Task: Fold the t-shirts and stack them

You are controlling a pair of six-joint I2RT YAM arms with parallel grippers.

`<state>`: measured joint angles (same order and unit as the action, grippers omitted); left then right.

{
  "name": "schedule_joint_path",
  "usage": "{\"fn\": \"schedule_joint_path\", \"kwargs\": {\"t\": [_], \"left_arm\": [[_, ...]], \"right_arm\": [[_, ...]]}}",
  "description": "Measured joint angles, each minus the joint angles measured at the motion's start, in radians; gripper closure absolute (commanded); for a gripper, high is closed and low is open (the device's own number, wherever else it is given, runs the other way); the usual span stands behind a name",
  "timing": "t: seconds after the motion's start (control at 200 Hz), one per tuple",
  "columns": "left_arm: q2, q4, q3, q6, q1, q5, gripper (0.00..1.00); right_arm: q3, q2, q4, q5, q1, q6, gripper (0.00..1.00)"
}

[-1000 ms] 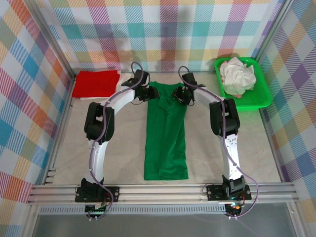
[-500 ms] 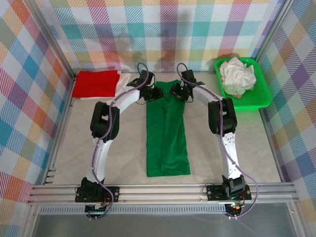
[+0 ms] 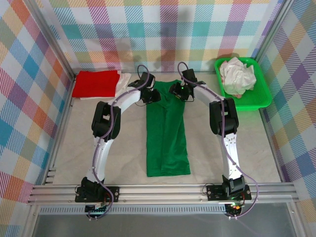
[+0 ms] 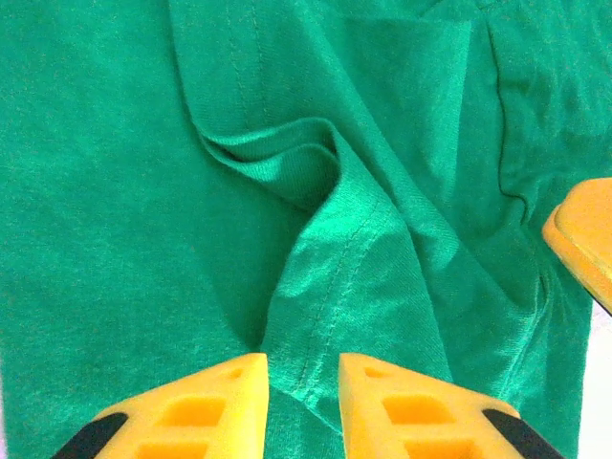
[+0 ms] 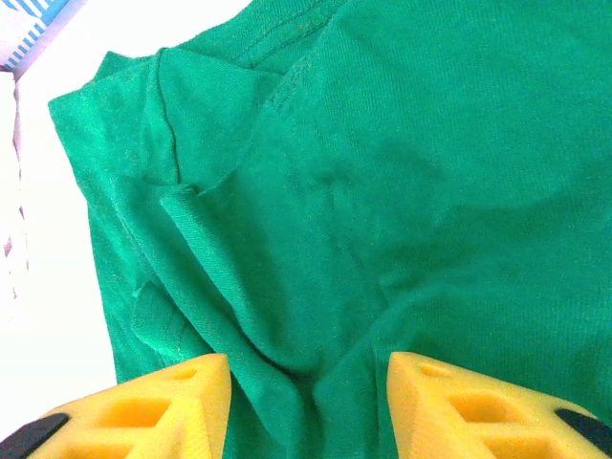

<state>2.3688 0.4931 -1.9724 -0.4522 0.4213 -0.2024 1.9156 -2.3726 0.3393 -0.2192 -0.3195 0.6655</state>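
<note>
There is one dark green t-shirt point(image 3: 167, 133), one red t-shirt point(image 3: 96, 84) and one white t-shirt point(image 3: 125, 79). One green tray point(image 3: 261, 102) holds a white heap point(image 3: 237, 74); how many shirts are in it cannot be told. There are two grippers, the left gripper point(image 3: 152, 95) and the right gripper point(image 3: 174, 92), each with two yellow fingers point(image 4: 191, 411).

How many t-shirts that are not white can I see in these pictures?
2. The green t-shirt lies long and narrow in the middle of the table. The red t-shirt lies folded at the far left. The white heap in the tray might hide more.
</note>
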Motion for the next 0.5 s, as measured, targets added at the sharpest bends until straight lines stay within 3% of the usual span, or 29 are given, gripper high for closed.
{"fn": "schedule_joint_path", "kwargs": {"t": [0.175, 0.265, 0.5], "left_arm": [[0.018, -0.009, -0.003, 0.0, 0.014, -0.022, 0.75], [0.022, -0.009, -0.003, -0.005, 0.022, -0.025, 0.88], [0.014, -0.031, 0.037, -0.011, 0.027, -0.022, 1.0]], "right_arm": [[0.0, 0.0, 0.004, -0.003, 0.003, 0.0, 0.53], [0.001, 0.0, 0.005, -0.003, 0.006, 0.0, 0.53], [0.008, -0.002, 0.02, -0.003, 0.013, 0.005, 0.53]]}}
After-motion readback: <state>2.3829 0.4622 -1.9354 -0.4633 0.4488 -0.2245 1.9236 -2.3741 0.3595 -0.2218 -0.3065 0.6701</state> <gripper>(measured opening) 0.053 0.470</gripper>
